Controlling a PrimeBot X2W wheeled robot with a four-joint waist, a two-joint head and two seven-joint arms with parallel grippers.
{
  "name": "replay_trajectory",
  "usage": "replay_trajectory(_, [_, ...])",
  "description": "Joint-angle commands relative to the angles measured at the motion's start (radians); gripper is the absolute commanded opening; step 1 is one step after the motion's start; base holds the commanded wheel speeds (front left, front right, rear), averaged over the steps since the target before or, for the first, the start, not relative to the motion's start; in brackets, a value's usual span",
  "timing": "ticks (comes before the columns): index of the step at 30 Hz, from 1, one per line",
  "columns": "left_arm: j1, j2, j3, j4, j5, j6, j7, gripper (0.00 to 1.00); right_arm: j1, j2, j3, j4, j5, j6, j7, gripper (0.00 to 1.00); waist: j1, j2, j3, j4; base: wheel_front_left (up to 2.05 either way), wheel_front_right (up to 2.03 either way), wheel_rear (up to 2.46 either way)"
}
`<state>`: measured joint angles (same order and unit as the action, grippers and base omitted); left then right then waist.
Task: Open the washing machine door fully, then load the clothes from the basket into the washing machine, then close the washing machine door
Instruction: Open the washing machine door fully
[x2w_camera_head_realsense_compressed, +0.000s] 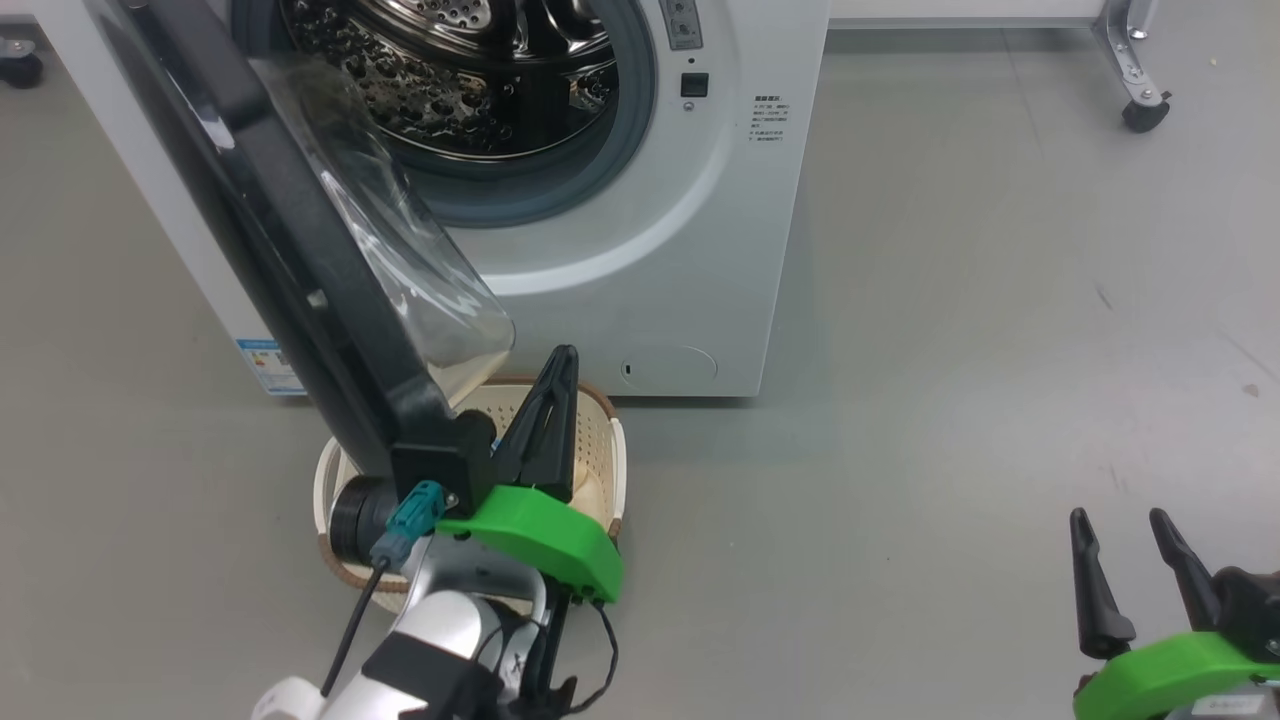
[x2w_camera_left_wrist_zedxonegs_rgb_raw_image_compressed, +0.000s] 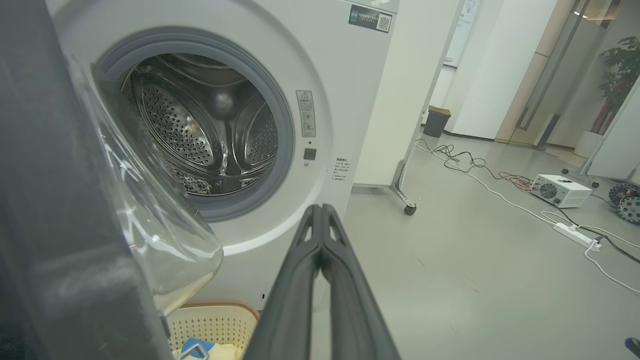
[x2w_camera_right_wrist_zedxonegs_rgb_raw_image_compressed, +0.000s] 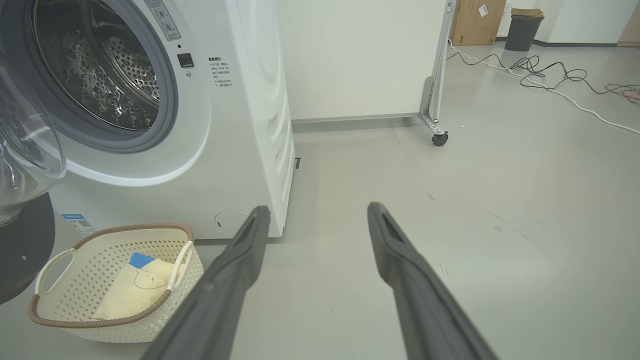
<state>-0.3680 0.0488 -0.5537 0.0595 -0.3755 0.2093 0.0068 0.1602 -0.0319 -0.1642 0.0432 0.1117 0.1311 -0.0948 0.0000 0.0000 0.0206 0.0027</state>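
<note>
The washing machine door (x2w_camera_head_realsense_compressed: 300, 250) stood swung out from the washing machine (x2w_camera_head_realsense_compressed: 640, 250); whether fully, I could not tell. The clothes (x2w_camera_right_wrist_zedxonegs_rgb_raw_image_compressed: 135, 290) lay in the basket (x2w_camera_right_wrist_zedxonegs_rgb_raw_image_compressed: 100, 332) at the machine's foot, so loading and closing remained. The left gripper (x2w_camera_head_realsense_compressed: 558, 375), pressed together and empty, hung before the machine by the door's edge. The right gripper (x2w_camera_head_realsense_compressed: 1119, 520), spread, sat well to the machine's right. In the head view, the door and the left arm (x2w_camera_head_realsense_compressed: 450, 620) hid most of the basket.

Bright, even indoor light; shadows on the floor (x2w_camera_head_realsense_compressed: 1000, 300) are soft and faint. Highlights glint on the washing machine door (x2w_camera_head_realsense_compressed: 300, 250) glass and the steel drum (x2w_camera_left_wrist_zedxonegs_rgb_raw_image_compressed: 200, 135). Both wrist views bow straight lines toward the edges; the door's near face blurs in the left wrist view
</note>
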Motion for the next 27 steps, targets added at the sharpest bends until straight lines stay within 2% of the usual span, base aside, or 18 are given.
replay_trajectory(1, [-0.022, 0.002, 0.046, -0.012, -0.005, 0.012, -0.016, 0.00, -0.032, -0.018, 0.019, -0.032, 0.002, 0.000, 0.003, 1.00, 0.0000, 0.0000, -0.001, -0.003, 0.00, 0.00, 0.00])
replay_trajectory(12, [0.027, 0.030, 0.103, 0.069, -0.028, 0.051, -0.061, 0.00, -0.037, -0.018, 0.014, -0.032, -0.002, 0.000, 0.005, 1.00, 0.0000, 0.0000, 0.004, -0.010, 0.00, 0.00, 0.00])
replay_trajectory(27, [0.115, 0.094, 0.160, 0.050, -0.033, 0.093, -0.119, 0.00, -0.062, -0.018, 0.031, -0.019, -0.012, 0.000, 0.004, 1.00, 0.0000, 0.0000, 0.017, -0.028, 0.00, 0.00, 0.00])
